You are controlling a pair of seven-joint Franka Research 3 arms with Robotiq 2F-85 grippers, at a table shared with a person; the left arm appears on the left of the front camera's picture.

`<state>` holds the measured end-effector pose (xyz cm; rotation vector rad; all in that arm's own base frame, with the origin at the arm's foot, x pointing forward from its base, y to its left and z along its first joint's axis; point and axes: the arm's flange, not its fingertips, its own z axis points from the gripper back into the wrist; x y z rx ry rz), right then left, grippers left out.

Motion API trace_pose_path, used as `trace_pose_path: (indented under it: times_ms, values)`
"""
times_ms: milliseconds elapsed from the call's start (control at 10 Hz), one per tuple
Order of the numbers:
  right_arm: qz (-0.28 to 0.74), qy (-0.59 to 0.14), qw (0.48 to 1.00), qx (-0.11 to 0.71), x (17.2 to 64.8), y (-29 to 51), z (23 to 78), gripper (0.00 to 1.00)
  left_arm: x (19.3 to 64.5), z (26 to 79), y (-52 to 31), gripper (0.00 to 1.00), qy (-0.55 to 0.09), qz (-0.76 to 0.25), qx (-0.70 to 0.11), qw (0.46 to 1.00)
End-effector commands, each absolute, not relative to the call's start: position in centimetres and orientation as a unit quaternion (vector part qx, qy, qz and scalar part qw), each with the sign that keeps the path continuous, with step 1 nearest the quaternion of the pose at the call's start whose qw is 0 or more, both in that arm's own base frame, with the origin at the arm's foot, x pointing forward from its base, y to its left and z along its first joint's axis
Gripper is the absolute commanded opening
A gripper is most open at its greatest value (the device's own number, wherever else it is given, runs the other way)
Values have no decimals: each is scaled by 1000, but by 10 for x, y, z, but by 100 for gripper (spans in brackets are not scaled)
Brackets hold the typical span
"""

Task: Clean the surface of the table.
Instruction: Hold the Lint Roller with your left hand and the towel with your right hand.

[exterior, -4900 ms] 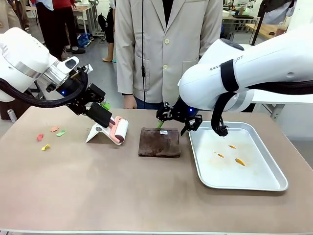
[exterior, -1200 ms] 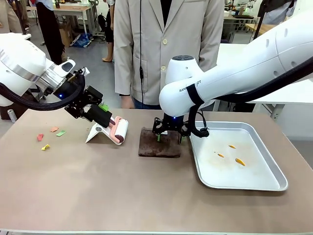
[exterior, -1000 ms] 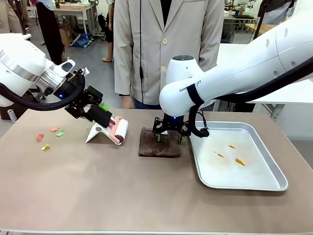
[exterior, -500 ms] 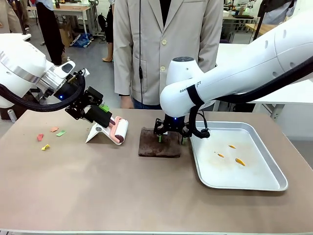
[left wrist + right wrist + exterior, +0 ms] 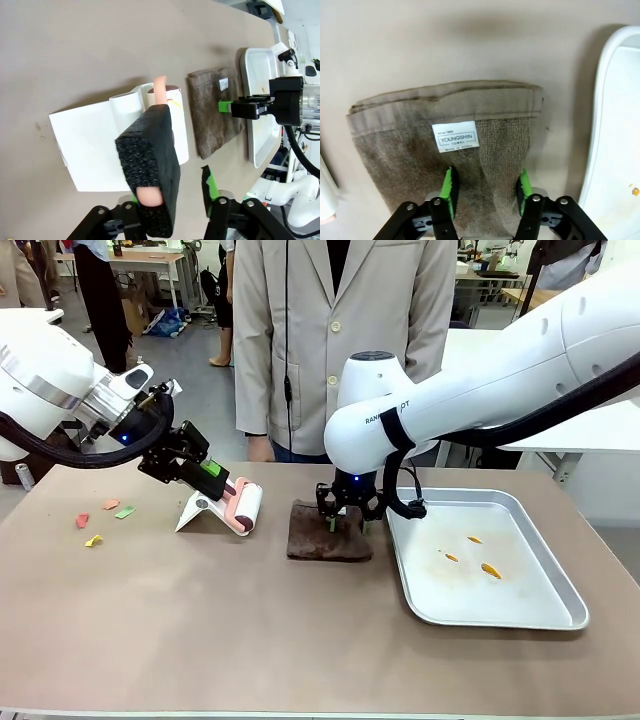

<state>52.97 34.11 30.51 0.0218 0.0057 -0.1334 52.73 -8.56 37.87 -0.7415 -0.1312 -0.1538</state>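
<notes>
- My left gripper [image 5: 210, 470] is clamped on the black foam handle [image 5: 150, 160] of the roller [image 5: 246, 508]. In the left wrist view the handle hides one finger.
- The roller leans on its white stand [image 5: 196, 512].
- My right gripper [image 5: 343, 524] is closing on the brown towel [image 5: 325, 545], its fingertips sunk in the cloth.
- The table [image 5: 250, 640] lies under everything, with its corners cut off by the frame.
- The coloured scraps [image 5: 100, 518] at its left end are too small to identify.
</notes>
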Motion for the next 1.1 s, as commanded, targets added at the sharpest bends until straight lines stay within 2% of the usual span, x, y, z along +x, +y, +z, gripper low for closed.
trace_pose_path:
  times_ms: [0, 100, 200, 800, 1000]
  values:
    - [-81, 12, 997, 0, 531, 342, 296, 0, 523, 379, -84, 15, -71, -65, -366, 926]
    - [-81, 14, 997, -1, 532, 343, 295, 6, 523, 380, -83, 5, -75, -64, -365, 926]
    - [-81, 15, 997, 0, 532, 343, 294, 0, 523, 382, -83, 0, -79, -64, -366, 925]
    - [-76, 23, 997, 4, 534, 345, 290, 0, 522, 388, -78, 0, -98, -66, -368, 922]
    - [-75, 20, 996, 35, 533, 337, 299, 0, 519, 395, -75, 0, -107, -70, -377, 917]
